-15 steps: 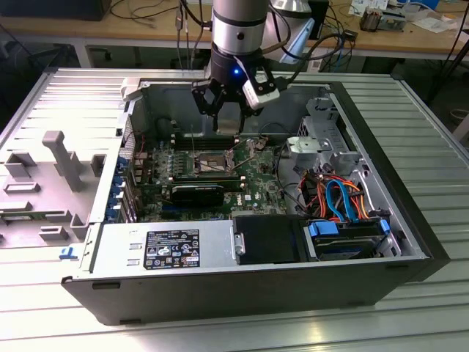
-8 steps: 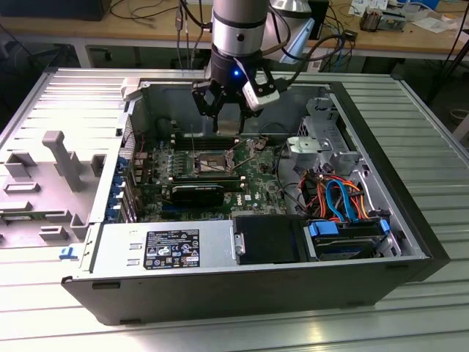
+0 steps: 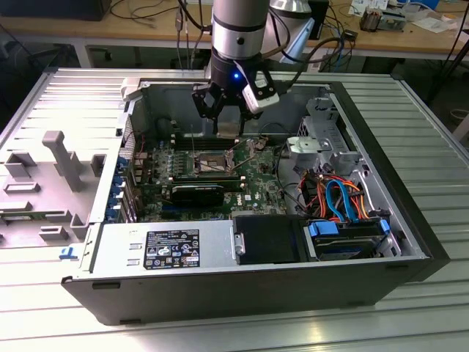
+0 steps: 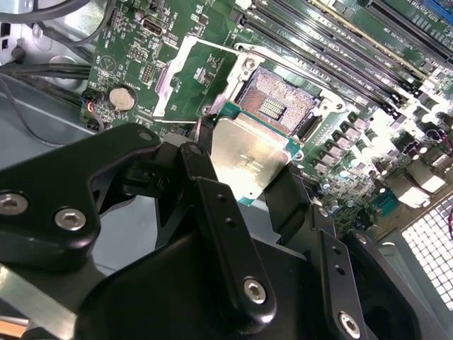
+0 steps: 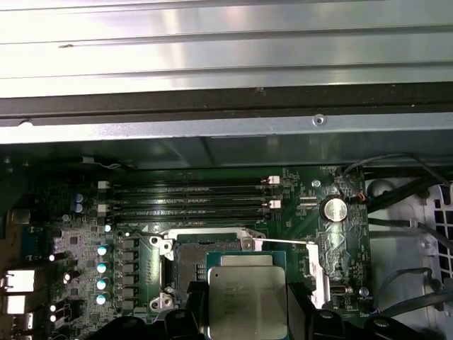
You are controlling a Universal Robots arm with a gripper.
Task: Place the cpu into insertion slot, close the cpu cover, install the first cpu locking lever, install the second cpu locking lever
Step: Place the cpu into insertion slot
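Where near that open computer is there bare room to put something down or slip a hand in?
The ribbed table is bare on the exterior view's right of the case and along its black near wall. Inside is crowded: coloured cables beside the drive bay, and the tool holding the cpu close to the open insertion slot.

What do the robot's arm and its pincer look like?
The arm is a shiny silver tube with a black band and a small blue light. Its pincer is black, made of jointed bars with silver screws.
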